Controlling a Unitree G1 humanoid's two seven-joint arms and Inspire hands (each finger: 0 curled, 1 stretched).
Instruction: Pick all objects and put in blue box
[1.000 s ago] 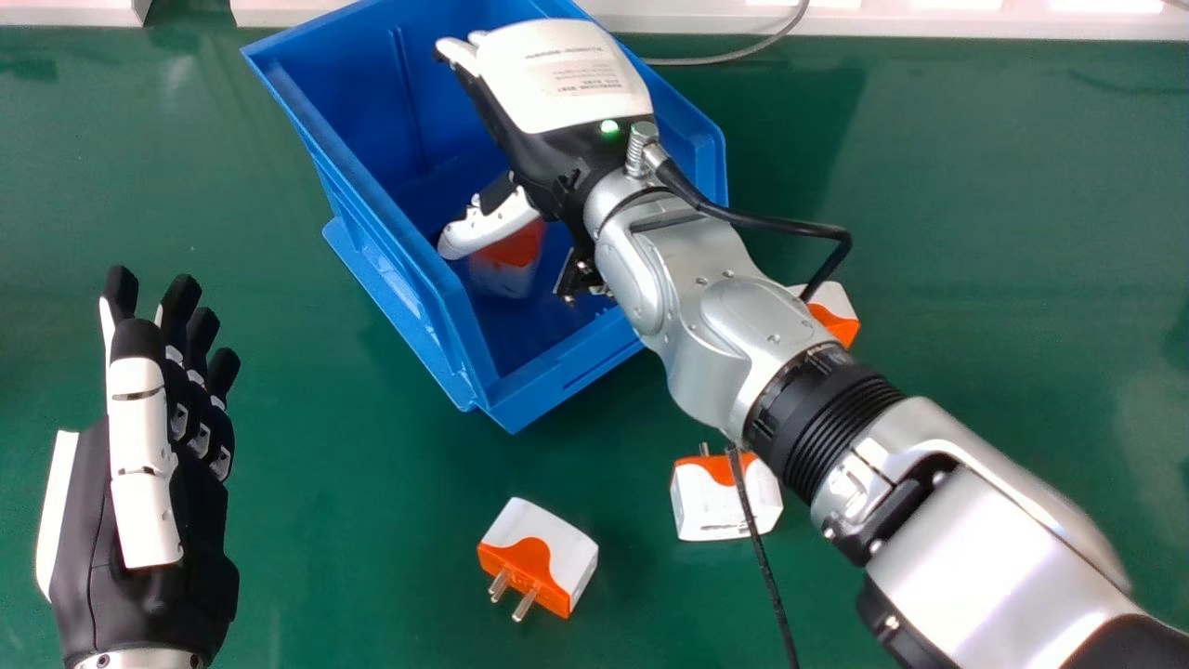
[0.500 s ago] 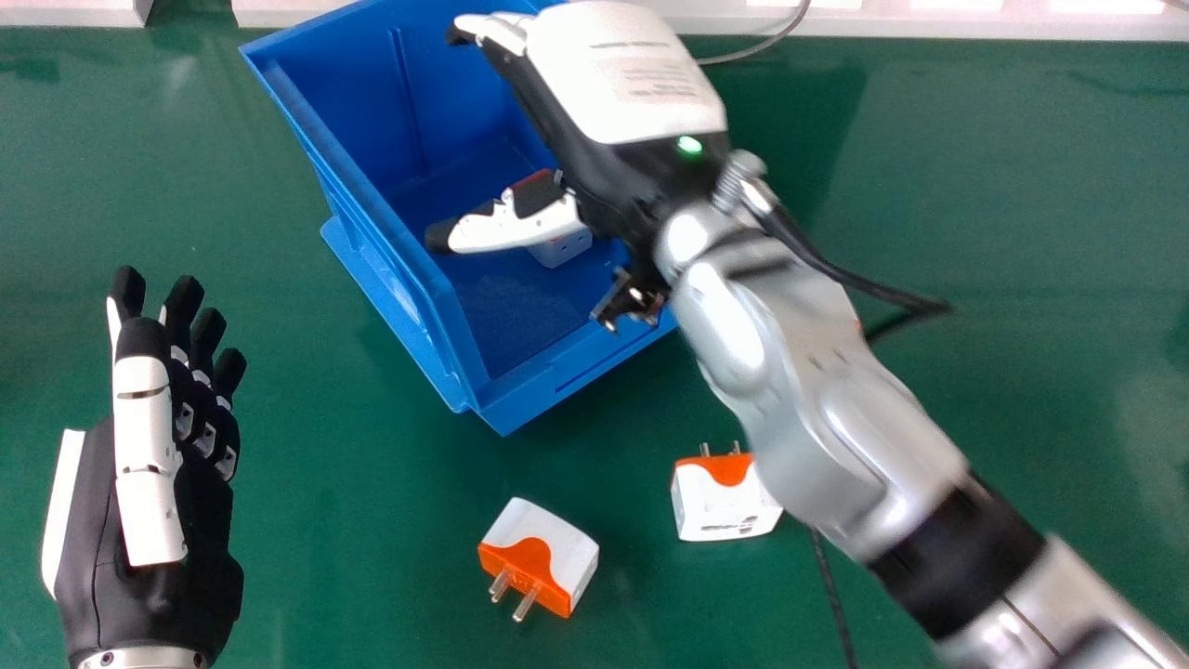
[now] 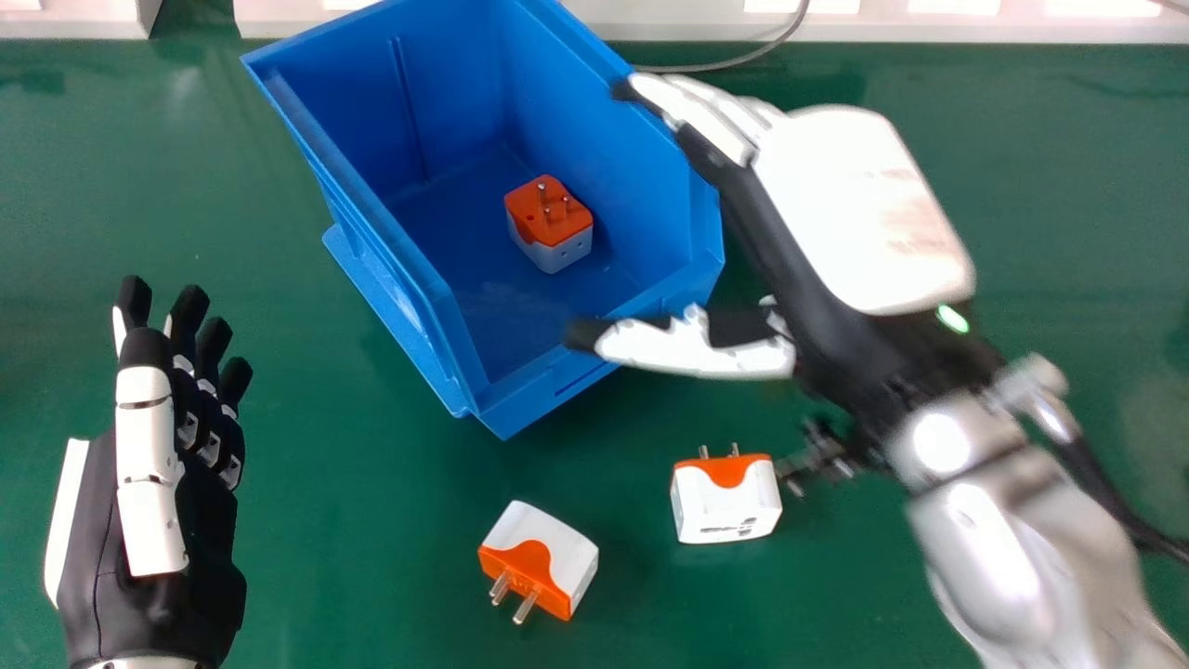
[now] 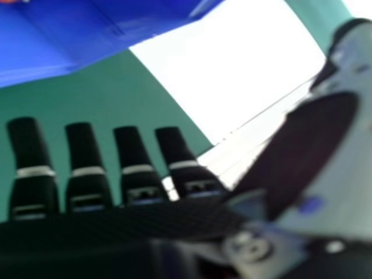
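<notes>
In the head view, my right hand [image 3: 864,204] is over the blue box's [image 3: 446,302] right side, its fingers fairly straight and its thumb stretched past the near right corner. One orange and white adapter [image 3: 548,223] lies inside the box, pins up. A second adapter [image 3: 539,557] is on the table in front of the box, and a third adapter [image 3: 726,500] sits right of it, beside my right wrist. My left hand [image 3: 153,483] rests open at the left. In the right hand view, my right hand [image 4: 87,168] is open and empty, with the blue box [image 4: 87,35] beyond it.
The green table [image 3: 353,539] carries everything. A pale ledge [image 3: 650,20] runs along its far edge, with a grey cable [image 3: 734,63] curving out from it. My right forearm and its black cable cover the lower right area.
My right hand has moved out of the box to the right and nearer, uncovering the adapter inside. The third adapter is now fully in view. The left hand has barely shifted.
</notes>
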